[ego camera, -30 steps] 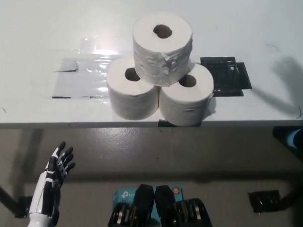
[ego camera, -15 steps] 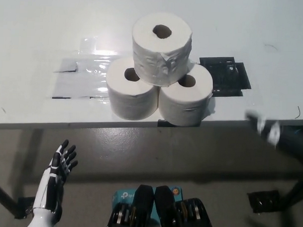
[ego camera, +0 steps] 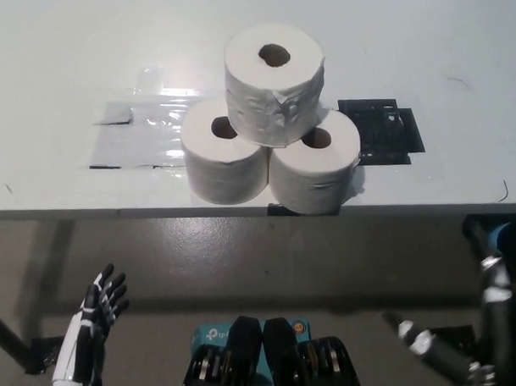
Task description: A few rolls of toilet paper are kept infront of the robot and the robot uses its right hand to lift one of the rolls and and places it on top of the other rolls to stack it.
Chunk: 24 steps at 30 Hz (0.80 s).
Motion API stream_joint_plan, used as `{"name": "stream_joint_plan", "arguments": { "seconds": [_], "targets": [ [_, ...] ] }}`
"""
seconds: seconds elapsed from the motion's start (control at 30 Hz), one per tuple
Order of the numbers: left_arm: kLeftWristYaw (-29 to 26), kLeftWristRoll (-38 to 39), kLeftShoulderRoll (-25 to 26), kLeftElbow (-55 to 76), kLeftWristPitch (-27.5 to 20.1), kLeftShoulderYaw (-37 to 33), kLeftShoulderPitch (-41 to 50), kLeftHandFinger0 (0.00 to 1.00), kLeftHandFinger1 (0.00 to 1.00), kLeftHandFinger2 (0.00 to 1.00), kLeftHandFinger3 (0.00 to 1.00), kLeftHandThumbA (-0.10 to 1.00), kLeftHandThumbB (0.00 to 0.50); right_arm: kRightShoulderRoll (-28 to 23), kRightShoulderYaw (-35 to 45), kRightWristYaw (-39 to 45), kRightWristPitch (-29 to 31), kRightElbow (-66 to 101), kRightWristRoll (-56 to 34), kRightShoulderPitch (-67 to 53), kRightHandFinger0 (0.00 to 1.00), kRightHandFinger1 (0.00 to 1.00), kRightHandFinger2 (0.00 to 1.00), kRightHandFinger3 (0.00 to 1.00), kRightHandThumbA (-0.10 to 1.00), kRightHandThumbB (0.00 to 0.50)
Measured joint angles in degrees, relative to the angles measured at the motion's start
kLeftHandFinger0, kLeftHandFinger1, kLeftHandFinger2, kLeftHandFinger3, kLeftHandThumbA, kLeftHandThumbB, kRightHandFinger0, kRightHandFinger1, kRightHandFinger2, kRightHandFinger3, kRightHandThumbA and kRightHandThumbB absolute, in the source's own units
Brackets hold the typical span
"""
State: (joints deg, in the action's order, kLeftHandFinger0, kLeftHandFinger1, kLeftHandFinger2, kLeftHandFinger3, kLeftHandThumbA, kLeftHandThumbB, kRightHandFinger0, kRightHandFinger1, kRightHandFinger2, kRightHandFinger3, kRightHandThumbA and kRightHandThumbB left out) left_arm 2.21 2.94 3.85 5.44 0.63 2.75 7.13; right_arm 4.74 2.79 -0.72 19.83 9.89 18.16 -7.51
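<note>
Below the table edge at lower right, the black right hand (ego camera: 456,352) has dropped away from the table, fingers spread, holding nothing. White left hand (ego camera: 97,319) hangs open, lower than before. On the white table (ego camera: 59,50), the top soft white paper roll (ego camera: 274,82) stands hollow-core-up across two matching upright rolls (ego camera: 267,164).

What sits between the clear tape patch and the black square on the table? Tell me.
Head view: the two bottom rolls with the top roll stacked on them, between tape patch and black square.
</note>
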Motion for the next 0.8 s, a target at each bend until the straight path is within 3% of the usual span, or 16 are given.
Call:
{"name": "stream_joint_plan", "arguments": {
  "seconds": [0.1, 0.13, 0.27, 0.37, 0.4, 0.63, 0.8],
  "targets": [
    [0.08, 0.3, 0.02, 0.06, -0.13, 0.04, 0.73, 1.0, 1.0, 1.0, 1.0, 1.0, 0.23, 0.84, -1.59, -1.55, 1.58, -7.37, -1.31, -0.51, 1.0, 1.0, 1.0, 1.0, 1.0, 0.145],
    [0.08, 0.38, 0.02, 0.07, -0.13, 0.01, 0.76, 1.0, 1.0, 1.0, 1.0, 1.0, 0.225, 1.05, -2.09, -2.0, 1.8, -9.82, -1.67, -0.46, 1.0, 1.0, 1.0, 1.0, 1.0, 0.169],
    [0.08, 0.59, -0.04, 0.07, -0.31, -0.06, 0.71, 1.0, 1.0, 1.0, 1.0, 1.0, 0.202, 0.66, -5.15, -4.24, 2.48, -18.43, -2.53, 0.74, 1.0, 1.0, 1.0, 1.0, 1.0, 0.126],
    [0.08, 0.75, -0.08, 0.08, -0.39, -0.03, 0.72, 1.0, 1.0, 1.0, 1.0, 1.0, 0.182, -0.68, -8.24, -6.31, 2.9, -24.16, -2.14, 2.22, 1.0, 1.0, 1.0, 1.0, 1.0, 0.125],
    [0.08, 0.83, -0.07, 0.1, -0.39, 0.0, 0.74, 1.0, 1.0, 1.0, 1.0, 1.0, 0.168, -1.03, -8.89, -6.91, 2.98, -25.18, -1.99, 2.5, 1.0, 1.0, 1.0, 1.0, 1.0, 0.147],
    [0.07, 0.91, -0.06, 0.12, -0.39, -0.08, 0.65, 1.0, 1.0, 1.0, 1.0, 1.0, 0.109, -3.87, -11.72, -10.65, 3.58, -27.82, -1.7, 4.39, 1.0, 1.0, 1.0, 1.0, 1.0, 0.13],
    [0.07, 0.91, -0.08, 0.12, -0.39, -0.08, 0.65, 1.0, 1.0, 1.0, 1.0, 1.0, 0.129, -4.71, -13.05, -12.19, 3.74, -28.55, -1.66, 5.08, 1.0, 1.0, 1.0, 1.0, 1.0, 0.119]
  ]
}}
